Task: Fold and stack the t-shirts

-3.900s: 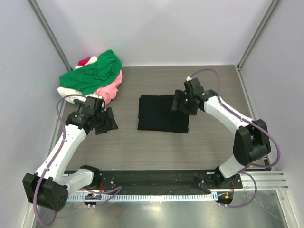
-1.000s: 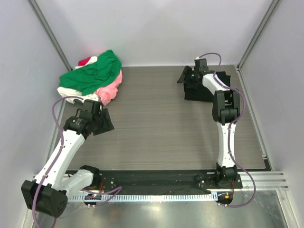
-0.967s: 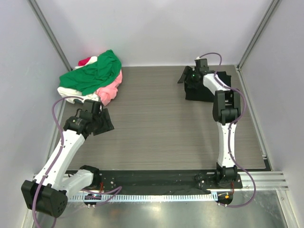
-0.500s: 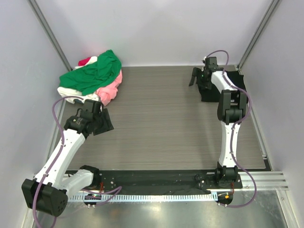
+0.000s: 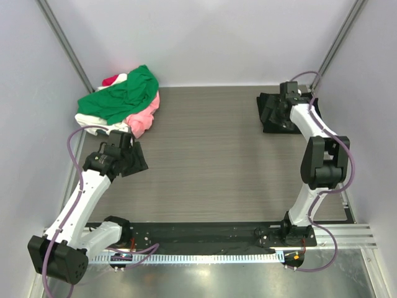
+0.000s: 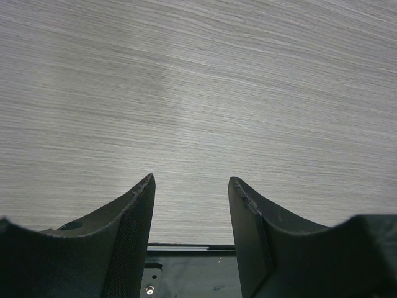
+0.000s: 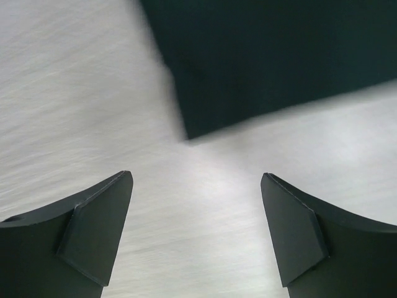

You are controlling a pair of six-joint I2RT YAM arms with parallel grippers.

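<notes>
Nearest, the two arm bases sit on the dark rail [image 5: 205,234] along the front edge of the worktop [image 5: 205,161]. From the left base the white arm climbs up the left side. The left hand [image 5: 130,160] hangs over bare grey wood-grain surface, just short of a heap of clothes. In the left wrist view its fingers [image 6: 133,211] stand apart, released, with nothing between them but the worktop below. The two hands are well apart, with the middle of the worktop between them.

Farther off, the right arm stretches to the far right corner, where the right hand [image 7: 195,177] hovers by the black t-shirt [image 5: 271,126]. That shirt lies folded flat on the worktop near the right wall. The right wrist view is blurred, but it shows the fingers [image 7: 99,217] spread wide and released, holding nothing. A corner of the black cloth lies just beyond the fingertips, not touching them.

In the far left corner the other shirts lie in a loose, unfolded heap. The green t-shirt [image 5: 121,96] is draped on top, and the pink t-shirt [image 5: 146,115] shows under its right side. The white t-shirt [image 5: 89,120] shows along the near left edge, and the red t-shirt [image 5: 111,79] peeks out at the back.
</notes>
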